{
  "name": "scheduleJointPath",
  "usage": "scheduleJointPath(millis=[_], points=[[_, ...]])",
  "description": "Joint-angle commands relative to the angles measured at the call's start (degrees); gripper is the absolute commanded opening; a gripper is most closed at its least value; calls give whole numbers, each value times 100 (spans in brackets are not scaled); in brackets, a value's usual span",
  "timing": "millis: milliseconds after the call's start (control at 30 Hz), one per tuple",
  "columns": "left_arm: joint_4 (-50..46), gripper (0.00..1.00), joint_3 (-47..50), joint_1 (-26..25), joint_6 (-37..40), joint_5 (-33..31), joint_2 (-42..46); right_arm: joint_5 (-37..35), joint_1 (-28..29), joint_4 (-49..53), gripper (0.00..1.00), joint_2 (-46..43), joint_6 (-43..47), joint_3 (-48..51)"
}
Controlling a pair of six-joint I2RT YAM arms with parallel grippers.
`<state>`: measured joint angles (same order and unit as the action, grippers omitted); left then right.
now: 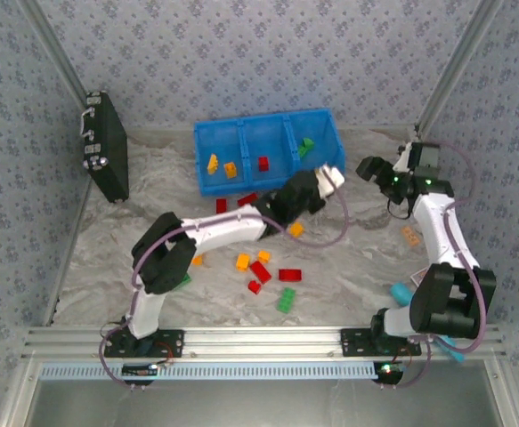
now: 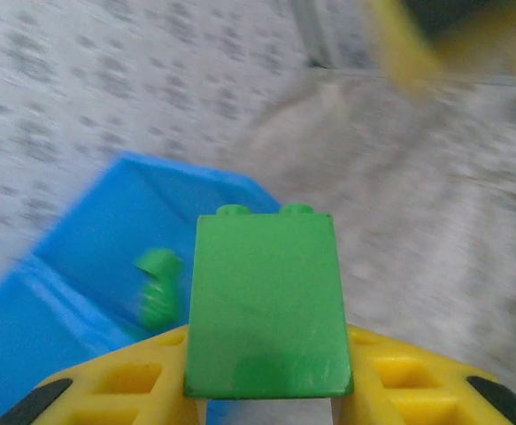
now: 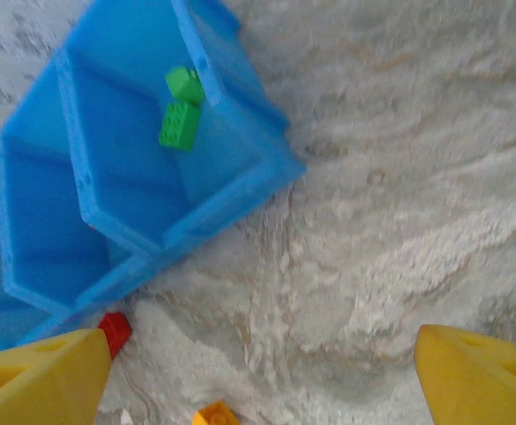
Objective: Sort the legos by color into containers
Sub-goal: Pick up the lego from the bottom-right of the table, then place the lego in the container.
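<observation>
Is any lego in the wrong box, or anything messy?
No mix-ups. In the blue bin, orange bricks share one end box, a red brick has the middle, green bricks the other end. Loose bricks litter the table.

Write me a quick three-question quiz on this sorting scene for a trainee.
1. True or false: the left gripper holds a green brick.
2. Seen from the top camera, which compartment of the blue bin holds green bricks? A left, B middle, C right.
3. Fill in: the right gripper hangs over the table with its jaws ____.
Key: 1 true; 2 C; 3 open.
</observation>
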<state>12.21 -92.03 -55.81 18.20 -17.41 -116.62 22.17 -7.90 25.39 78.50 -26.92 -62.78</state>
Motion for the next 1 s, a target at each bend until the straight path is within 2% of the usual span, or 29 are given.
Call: scheduleJointPath(millis=[0,100,200,367,433,533,633,667,967], points=[[-351,36,-940,377,920,11,-671,116,171,-260,91,-370,-221,264],[-434,37,-1888,659,1057,222,-1430,-75,413,-362,92,-924,-334,578],[-975,37,-3374,853,1183,239,-2443,-228,772,-420,93,-1317,-431,888],[-2299,39,-6442,1143,1099,259,-4318,-482,1529,-75,92,-1479,-337,1164],[-2528,42,-7207,1254,1094,273,-4787,-583,1761,16,92,-1586,-307,1341],[-2557,51,-7148,1368,1029,340,-4776,-771,2009,141,92,-1843,-304,1649],[-2393,74,-6559,1424,1009,499,-4456,-824,2160,209,92,-2109,-340,1902],[-2324,78,-6359,1424,1028,552,-4342,-859,2193,265,92,-2185,-339,1955],[-2276,82,-6138,1390,941,1000,-3595,-1048,2274,663,92,-2700,-349,2131]])
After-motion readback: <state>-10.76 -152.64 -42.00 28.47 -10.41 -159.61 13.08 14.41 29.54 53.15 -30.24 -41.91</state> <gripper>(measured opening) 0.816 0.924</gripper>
